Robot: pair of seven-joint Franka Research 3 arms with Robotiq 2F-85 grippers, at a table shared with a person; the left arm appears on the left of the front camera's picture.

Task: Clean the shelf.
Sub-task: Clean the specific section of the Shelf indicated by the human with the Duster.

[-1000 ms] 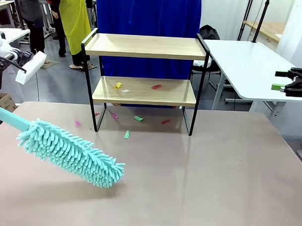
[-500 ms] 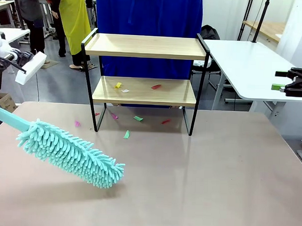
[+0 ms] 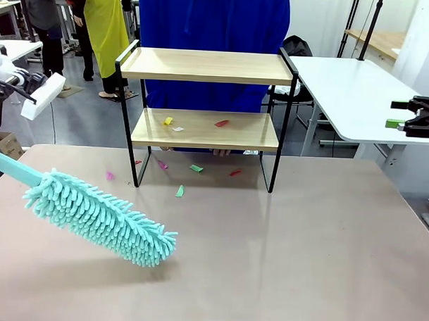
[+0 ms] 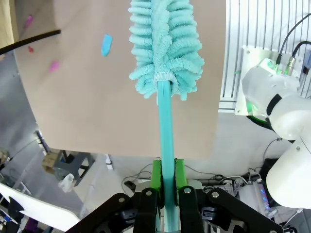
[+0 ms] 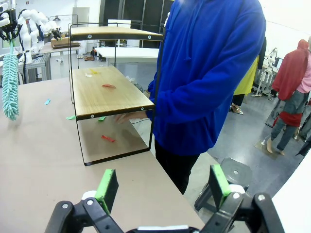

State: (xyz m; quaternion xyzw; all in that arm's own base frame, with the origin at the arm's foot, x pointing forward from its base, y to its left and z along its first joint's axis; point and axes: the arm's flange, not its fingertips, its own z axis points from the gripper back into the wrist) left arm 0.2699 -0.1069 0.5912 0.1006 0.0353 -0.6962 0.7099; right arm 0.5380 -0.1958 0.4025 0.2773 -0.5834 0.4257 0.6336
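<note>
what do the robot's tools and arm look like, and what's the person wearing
The left tool and the right tool are both black, angular linkages ending in two fingers faced with bright green pads. The arm casing is glossy white and rounded, with thin black cables plugged in. The person wears a blue hooded sweatshirt with long sleeves.

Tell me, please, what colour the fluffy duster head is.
Turquoise. The duster head shows best in the front view.
</note>
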